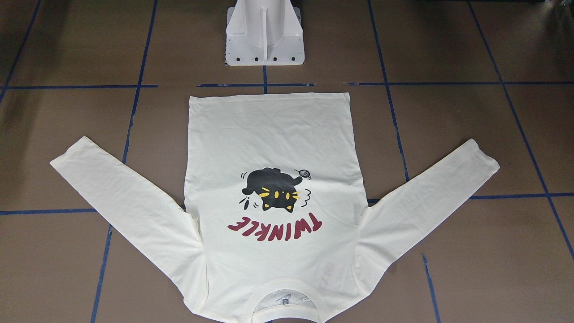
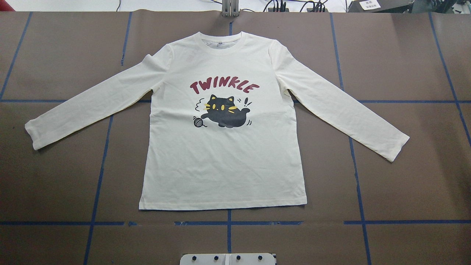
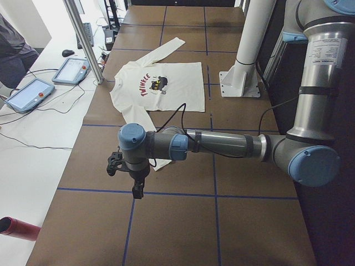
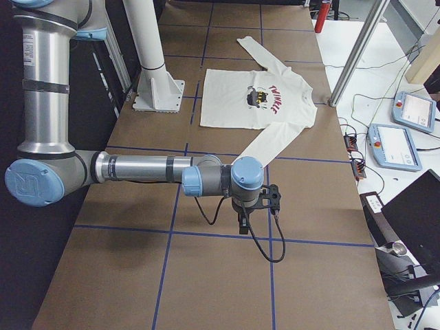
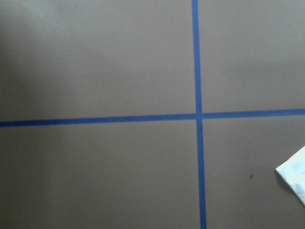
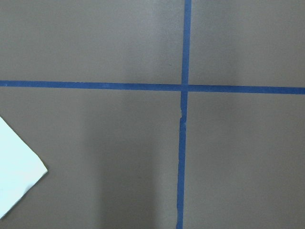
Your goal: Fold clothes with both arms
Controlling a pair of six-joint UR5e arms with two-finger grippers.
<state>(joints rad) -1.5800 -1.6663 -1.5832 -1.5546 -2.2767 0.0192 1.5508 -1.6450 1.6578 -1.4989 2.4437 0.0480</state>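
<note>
Shirt [image 2: 220, 165] flat, print up, on the counter [image 2: 55, 176], whole only overhead and front-on. Only in side views: left arm [image 3: 222, 145] and right arm [image 4: 137, 167] near the cuffs, jaws downward, spread or pressed together unclear. Wrist views: one cuff corner [image 5: 293, 174] each.

Cream cat-print T-shirt [image 2: 220, 165] flat, front up, sleeves spread, left arm [image 3: 222, 145], right arm [image 4: 137, 167] outstretched near cuffs
</note>
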